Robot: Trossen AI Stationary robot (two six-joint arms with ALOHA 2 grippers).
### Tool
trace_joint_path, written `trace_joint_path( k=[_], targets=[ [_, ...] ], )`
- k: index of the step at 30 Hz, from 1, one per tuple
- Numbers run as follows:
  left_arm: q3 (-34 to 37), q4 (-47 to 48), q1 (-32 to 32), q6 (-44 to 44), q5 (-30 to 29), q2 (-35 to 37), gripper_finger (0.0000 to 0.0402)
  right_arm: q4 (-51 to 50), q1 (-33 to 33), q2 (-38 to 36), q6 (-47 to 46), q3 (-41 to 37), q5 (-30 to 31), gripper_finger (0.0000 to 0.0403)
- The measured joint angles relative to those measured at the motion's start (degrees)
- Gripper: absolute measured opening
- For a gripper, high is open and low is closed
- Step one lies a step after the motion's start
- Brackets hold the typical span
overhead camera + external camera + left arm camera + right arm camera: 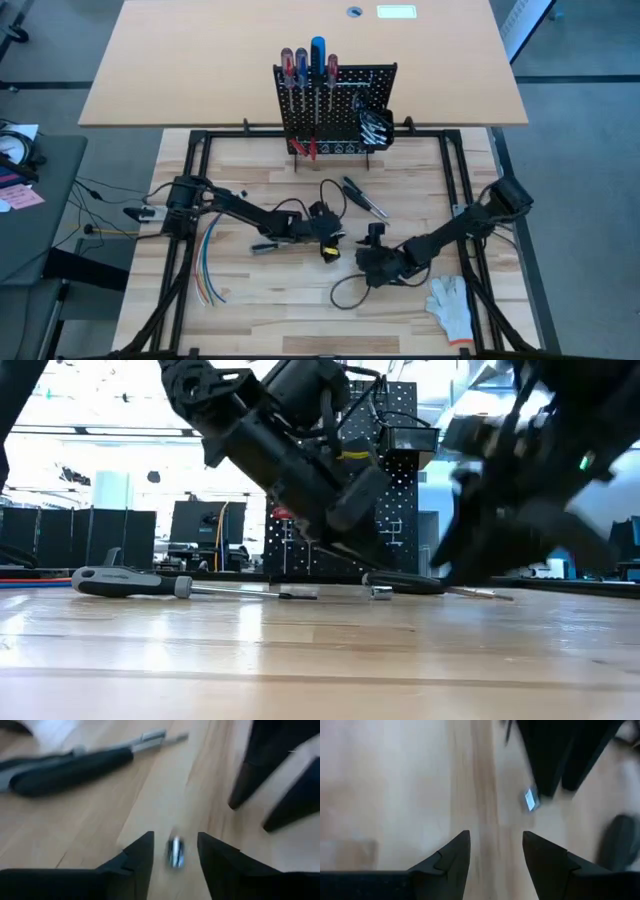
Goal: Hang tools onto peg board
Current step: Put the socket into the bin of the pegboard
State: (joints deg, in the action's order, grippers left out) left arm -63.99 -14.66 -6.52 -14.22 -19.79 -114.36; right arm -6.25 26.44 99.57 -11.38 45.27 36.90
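Two spread fingers of the left gripper stand on either side of a small silver bit lying on the table mid-way, nearer this arm than the open right gripper.

We can't identify the small silver bit between the left gripper fingers, too blurred; the black-handled screwdriver is cut off.

No text, label, brand, number or sign can be read in any view, neither on the peg board, nor on the tools, nor on the papers lying on the desk at nine o'clock.
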Motion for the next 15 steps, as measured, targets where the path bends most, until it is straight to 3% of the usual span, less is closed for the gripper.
trace_joint_path(
  k=[6, 10, 15],
  targets=[
    [0.0, 17.3, -0.5, -2.2, -0.5, 5.2, 0.0173, 4.7, -5.2, 3.5, -0.7, -1.3, -5.2, 0.0202],
    [1.0, 29.3, -3.8, -7.8, -8.3, 5.7, 0.0173, 5.1, -8.5, 3.4, -2.3, -1.6, -7.7, 0.0220],
    [6.5, 26.6, -9.1, -14.9, -14.4, 6.1, 0.0170, 8.6, -13.0, 3.5, -0.5, -1.6, -12.2, 0.0235]
  ],
)
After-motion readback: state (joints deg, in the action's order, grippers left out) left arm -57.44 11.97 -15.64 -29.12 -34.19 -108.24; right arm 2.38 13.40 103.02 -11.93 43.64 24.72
